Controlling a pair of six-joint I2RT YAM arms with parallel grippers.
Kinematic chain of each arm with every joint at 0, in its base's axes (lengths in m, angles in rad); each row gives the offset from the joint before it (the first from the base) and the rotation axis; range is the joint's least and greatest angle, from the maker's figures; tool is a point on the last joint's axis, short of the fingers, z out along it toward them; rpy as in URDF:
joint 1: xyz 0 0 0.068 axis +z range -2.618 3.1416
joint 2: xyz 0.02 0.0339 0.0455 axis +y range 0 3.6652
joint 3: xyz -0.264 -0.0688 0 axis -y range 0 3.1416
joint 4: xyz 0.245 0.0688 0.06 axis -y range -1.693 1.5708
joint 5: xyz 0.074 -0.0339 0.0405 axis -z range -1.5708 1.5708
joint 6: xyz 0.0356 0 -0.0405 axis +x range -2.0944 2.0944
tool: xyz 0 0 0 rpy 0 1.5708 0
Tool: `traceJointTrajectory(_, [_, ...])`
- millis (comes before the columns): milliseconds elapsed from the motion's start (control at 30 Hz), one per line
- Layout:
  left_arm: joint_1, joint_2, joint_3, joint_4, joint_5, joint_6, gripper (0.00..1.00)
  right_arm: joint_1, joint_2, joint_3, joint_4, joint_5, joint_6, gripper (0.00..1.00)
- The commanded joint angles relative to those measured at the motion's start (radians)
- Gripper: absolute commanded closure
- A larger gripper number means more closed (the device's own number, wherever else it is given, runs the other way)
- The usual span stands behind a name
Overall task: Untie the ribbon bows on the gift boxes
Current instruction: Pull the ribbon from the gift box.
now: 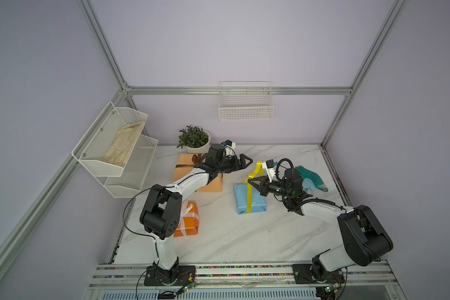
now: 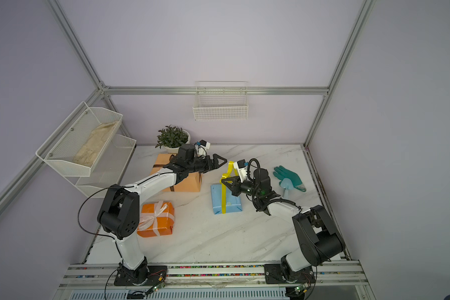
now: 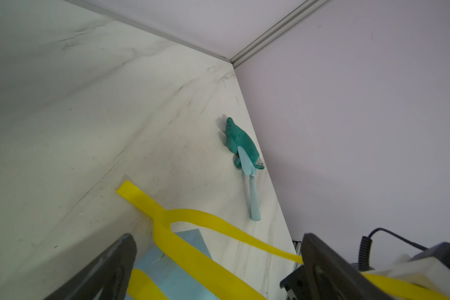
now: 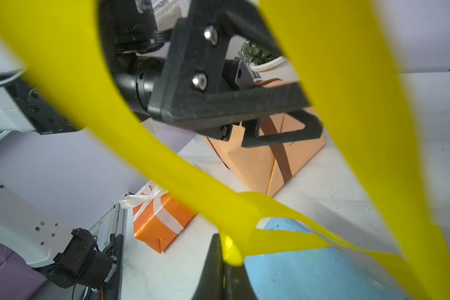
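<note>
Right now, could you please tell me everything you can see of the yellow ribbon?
The ribbon is thin, flat, bright yellow and smooth-looking. One band hangs down from the right hand over the blue box, not lying flat on it. Above the box's far end it runs into a loose loop with a free tail, no tidy bow. The right hand is shut on it just above that end. The left hand is open beside the loop; whether it touches I cannot tell.
</note>
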Motion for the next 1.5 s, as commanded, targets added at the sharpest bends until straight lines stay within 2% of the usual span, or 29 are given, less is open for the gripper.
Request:
traceJointTrajectory(0, [0.027,-0.120,-0.074,-0.035,-0.081,0.059,0.00,0.003,-0.018,0.095,-0.045,0.025,0.001,1.00])
traceJointTrajectory(267, [0.031,-0.260,-0.227,-0.040,-0.105,0.039,0.00,0.003,-0.092,0.174,-0.178,0.073,-0.068,1.00])
traceJointTrajectory(433, [0.030,-0.311,-0.300,-0.035,-0.095,0.013,0.00,0.004,-0.132,0.231,-0.212,0.059,-0.060,1.00])
traceJointTrajectory(667, [0.021,-0.349,-0.359,-0.027,-0.085,-0.006,0.00,0.004,-0.167,0.342,-0.322,0.093,-0.122,1.00])
traceJointTrajectory(1200, [-0.030,-0.265,-0.387,0.023,-0.070,-0.017,0.00,0.003,-0.192,0.565,-0.457,0.158,-0.139,1.00])
traceJointTrajectory(1467, [-0.051,-0.219,-0.377,0.057,-0.050,-0.029,0.00,0.004,-0.256,0.686,-0.526,0.296,-0.153,1.00])
